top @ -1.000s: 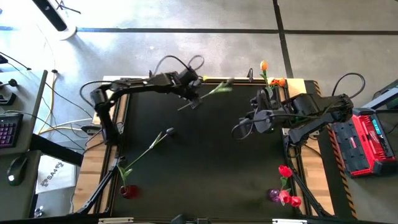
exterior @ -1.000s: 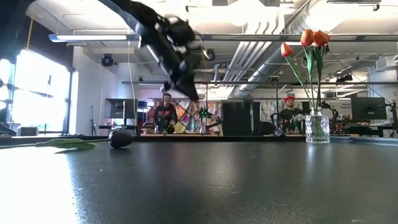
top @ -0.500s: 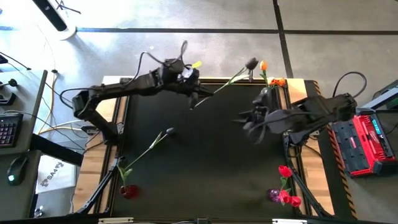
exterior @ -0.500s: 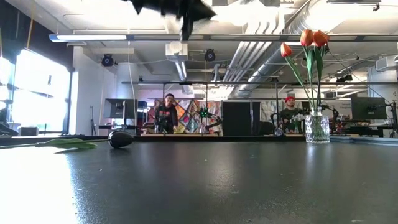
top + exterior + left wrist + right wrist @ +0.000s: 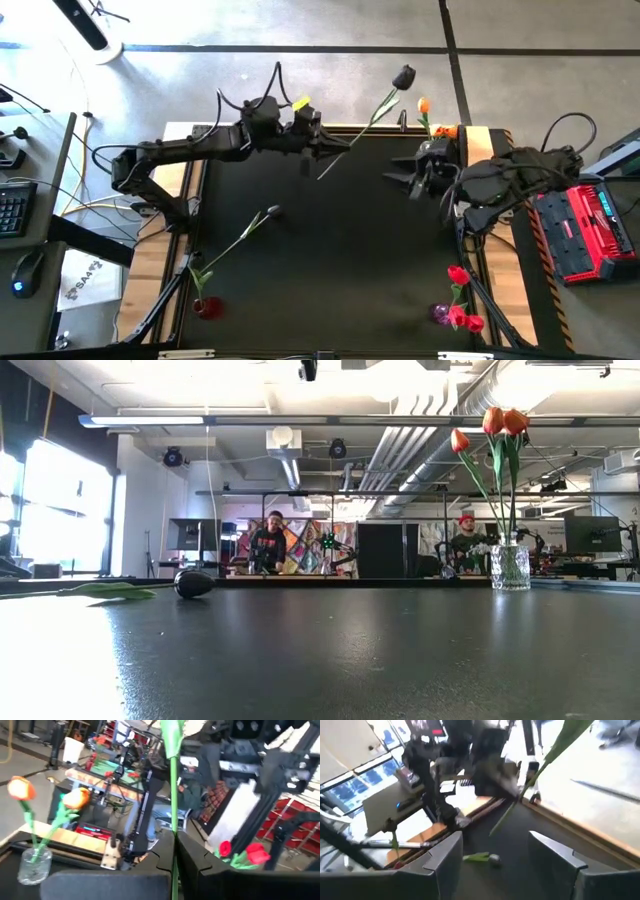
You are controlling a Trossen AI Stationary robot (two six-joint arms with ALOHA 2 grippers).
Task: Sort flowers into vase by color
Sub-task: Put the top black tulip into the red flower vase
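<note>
Roughly halfway, I'd say. The left gripper (image 5: 335, 150) has its fingers pinched on a dark tulip (image 5: 403, 78), lifted just beside the orange-tulip vase (image 5: 440, 133). The right gripper (image 5: 402, 180), also near that vase, has fingers spread wide, empty. One flower (image 5: 240, 236) lies on the left of the tabletop (image 5: 330, 260), well apart from it, with its stem end close to the red vase.
</note>
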